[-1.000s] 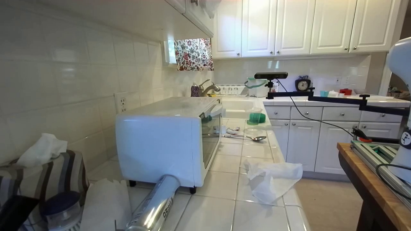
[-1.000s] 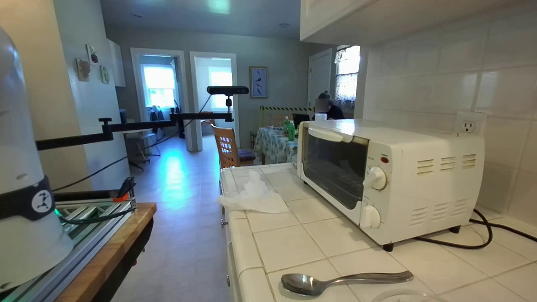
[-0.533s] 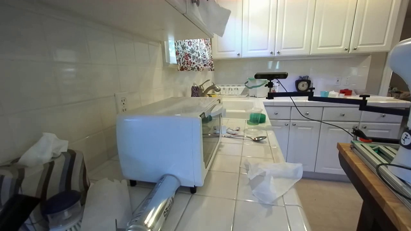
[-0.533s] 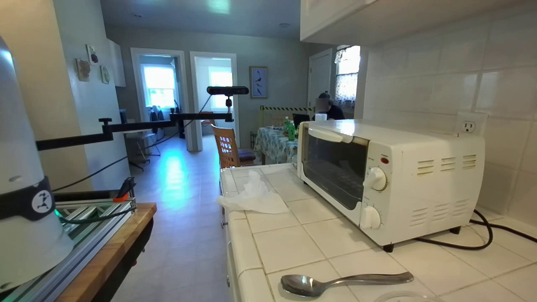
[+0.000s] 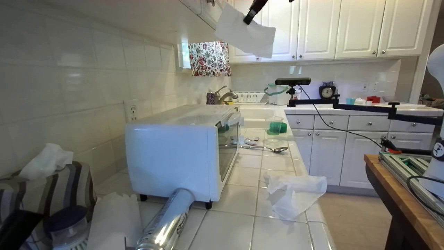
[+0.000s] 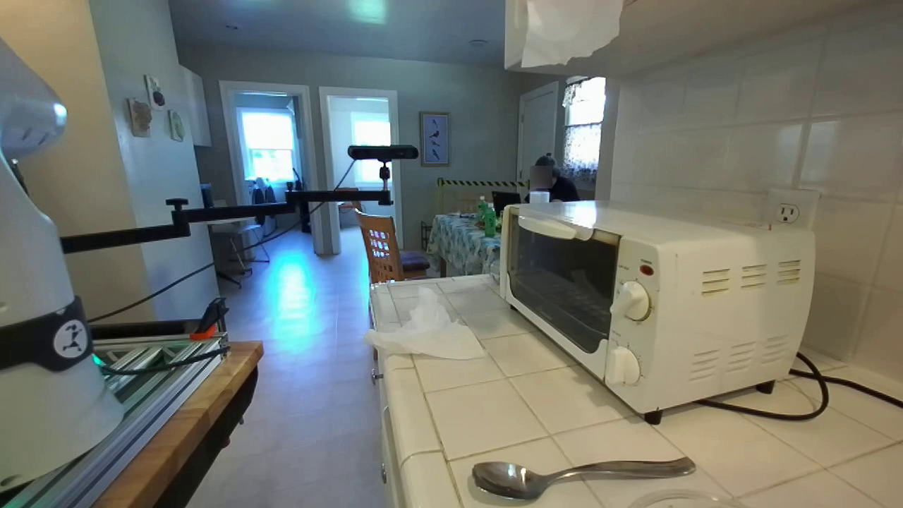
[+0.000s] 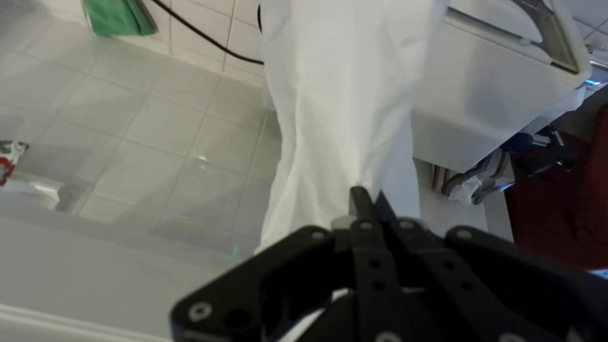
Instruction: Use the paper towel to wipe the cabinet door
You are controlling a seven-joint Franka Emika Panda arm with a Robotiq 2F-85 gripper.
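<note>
A white paper towel (image 5: 239, 33) hangs from the dark fingertips of my gripper (image 5: 247, 21) in an exterior view. It hangs beside the front of the white upper cabinet door (image 5: 215, 10), at its lower edge; whether it touches is not clear. In an exterior view the towel's lower part (image 6: 571, 32) shows in front of the cabinet's edge (image 6: 513, 42), and the gripper is out of view. In the wrist view the towel (image 7: 342, 104) is pinched between the nearly closed fingertips of my gripper (image 7: 369, 197) and spreads out beyond them.
A white toaster oven (image 5: 173, 152) stands on the tiled counter (image 6: 487, 409) below the cabinet. A loose white sheet (image 5: 295, 196) lies near the counter edge. A spoon (image 6: 522, 480) lies on the counter. A camera (image 5: 293, 82) on a black bar extends from the robot's table (image 5: 374, 161).
The towel and gripper have come lower and to the right in an exterior view, out from the cabinet door. The fingertips and the towel's lower part have come into view. The arm has tilted forward.
</note>
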